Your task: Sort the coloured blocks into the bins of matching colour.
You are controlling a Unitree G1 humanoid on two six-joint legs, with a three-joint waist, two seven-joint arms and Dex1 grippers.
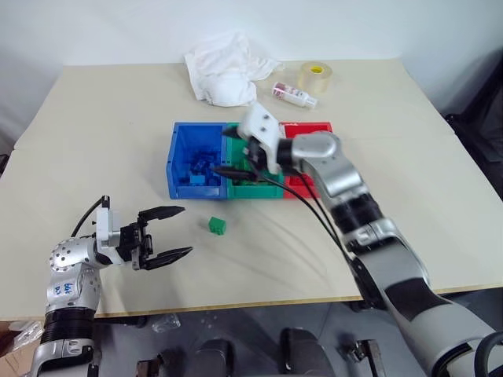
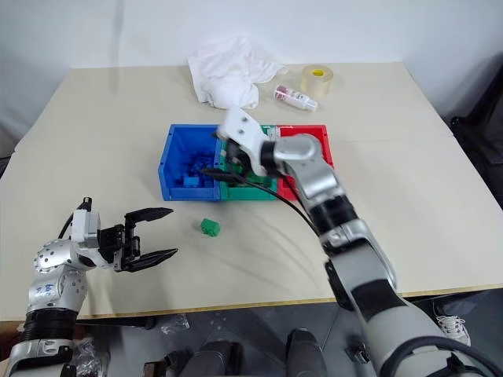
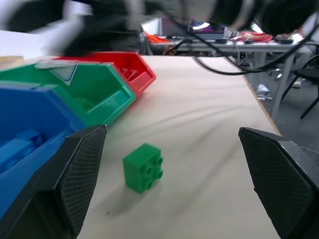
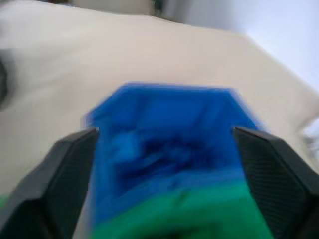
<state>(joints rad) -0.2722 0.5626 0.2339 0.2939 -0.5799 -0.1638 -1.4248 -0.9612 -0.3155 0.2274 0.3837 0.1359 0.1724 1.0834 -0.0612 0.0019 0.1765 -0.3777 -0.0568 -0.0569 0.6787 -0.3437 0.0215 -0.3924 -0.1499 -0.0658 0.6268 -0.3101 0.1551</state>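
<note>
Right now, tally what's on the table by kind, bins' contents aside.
Bins: 3, blue, green, red
Loose green block: 1
White cloth: 1
Tape roll: 1
Small bottle: 1
Total: 7

Bright, even overhead light; soft short shadows on the tabletop point(image 1: 118, 118). No glare. Sharp in both eye views except for the motion-blurred right arm. Heavy motion blur in the right wrist view, smearing the blue bin point(image 4: 169, 149); blur toward 12 o'clock in the left wrist view.
</note>
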